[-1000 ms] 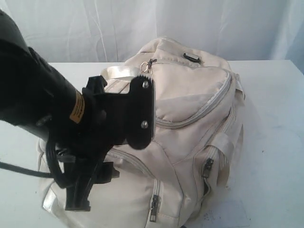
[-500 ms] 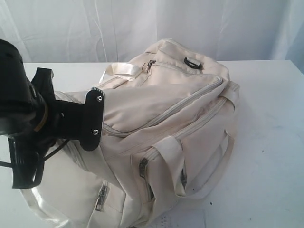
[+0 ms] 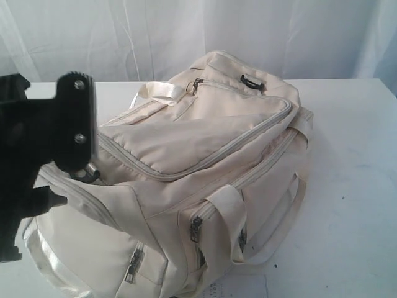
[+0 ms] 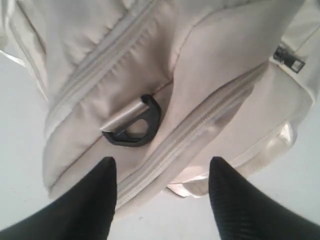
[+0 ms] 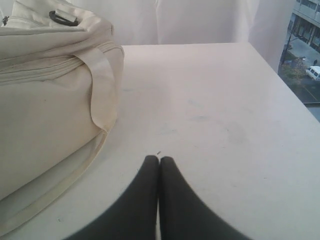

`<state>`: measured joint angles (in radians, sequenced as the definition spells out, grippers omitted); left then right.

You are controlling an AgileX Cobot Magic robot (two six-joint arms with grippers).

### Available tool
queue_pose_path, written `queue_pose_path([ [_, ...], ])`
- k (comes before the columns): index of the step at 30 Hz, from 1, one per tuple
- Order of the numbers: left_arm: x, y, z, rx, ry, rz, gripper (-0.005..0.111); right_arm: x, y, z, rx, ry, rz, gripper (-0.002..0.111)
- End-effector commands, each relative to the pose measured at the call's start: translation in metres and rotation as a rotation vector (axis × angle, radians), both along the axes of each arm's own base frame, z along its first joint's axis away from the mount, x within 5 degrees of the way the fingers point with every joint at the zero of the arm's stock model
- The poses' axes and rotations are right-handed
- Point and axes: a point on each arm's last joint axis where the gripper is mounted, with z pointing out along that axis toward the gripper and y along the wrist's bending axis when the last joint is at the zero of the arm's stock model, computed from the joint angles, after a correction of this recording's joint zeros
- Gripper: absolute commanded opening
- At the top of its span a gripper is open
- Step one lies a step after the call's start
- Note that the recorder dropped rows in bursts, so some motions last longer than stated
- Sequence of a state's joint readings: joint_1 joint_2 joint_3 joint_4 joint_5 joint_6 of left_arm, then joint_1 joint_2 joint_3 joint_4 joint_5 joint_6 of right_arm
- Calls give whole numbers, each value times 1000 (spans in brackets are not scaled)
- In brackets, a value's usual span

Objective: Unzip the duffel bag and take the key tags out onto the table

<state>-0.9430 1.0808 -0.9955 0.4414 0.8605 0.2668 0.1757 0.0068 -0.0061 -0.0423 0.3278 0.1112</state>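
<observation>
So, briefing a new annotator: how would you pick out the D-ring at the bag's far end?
A big cream duffel bag lies on the white table. Atop its end farthest from the camera sits a black D-ring, the only dark loop there; the nearby zipper pull is silvery.

Left arm (image 3: 25, 149): black all over, blocky housing with hard edges and stepped outline.
Plate (image 3: 75, 115): flat, black, long with rounded corners. Fine toothed rim along one short end.
Screws (image 3: 79, 85): two on plate face, one near each end of plate. Bright silver round heads.
Left gripper (image 4: 162, 161): two black fingers (image 4: 240, 200) tapering to blunt rounded tips. Fine woven texture, slight sheen.
Right gripper (image 5: 159, 160): two black fingers (image 5: 142, 200), matte and smooth. Narrow rounded tips, broadening toward base.
</observation>
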Motion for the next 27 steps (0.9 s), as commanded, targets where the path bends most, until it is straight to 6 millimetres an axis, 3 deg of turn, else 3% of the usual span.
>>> queue_pose_path([
  [1, -14, 16, 19, -122, -61, -9, 59, 0, 0, 0, -2, -16, 1, 0],
  [6, -18, 18, 28, -233, -86, 17, 59, 0, 0, 0, -2, -16, 1, 0],
  [9, -18, 16, 18, -237, -79, 4, 59, 0, 0, 1, 0, -27, 1, 0],
  [11, -17, 14, 6, -237, -82, -15, 59, 2, 1, 14, 88, -158, 3, 0],
  [14, -16, 9, -10, -296, -83, 0, 59, -4, 1, 53, 249, -574, 24, 0],
  [20, -11, 10, -8, -362, -118, 91, 59, -24, -5, 85, 359, -987, 40, 0],
  [24, -11, 10, -8, -367, -120, 86, 59, -11, -17, 84, 633, -716, -85, 0],
  [27, -11, 9, -9, -380, -124, 78, 59, 9, -11, 97, 568, -509, -120, 0],
])
